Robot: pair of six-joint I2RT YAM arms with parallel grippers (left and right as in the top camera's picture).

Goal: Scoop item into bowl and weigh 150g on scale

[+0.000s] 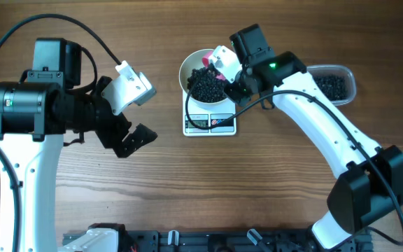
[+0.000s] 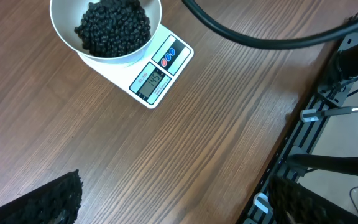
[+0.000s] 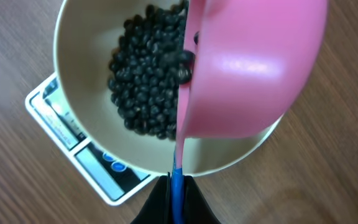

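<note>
Pinches the blue handle (image 3: 176, 169) of the pink scoop (image 3: 253, 68) in the right hand (image 3: 176, 202), holds it tipped over the bowl (image 3: 82, 99). Shows black beans (image 2: 114, 28) heaped in that bowl, atop the scale (image 2: 151, 81) at mid-desk (image 2: 197, 155). Spots more beans in the clear tub (image 1: 352, 80), far right. Hangs the left hand (image 1: 133, 112) spread wide, empty, left of the scale.

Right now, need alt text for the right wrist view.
A small pink plastic scoop, clamped by its thin handle in the shut right gripper, is tipped over a round white bowl holding a heap of small round black beads. The bowl sits on a white rectangular digital scale on a brown wooden table.
</note>
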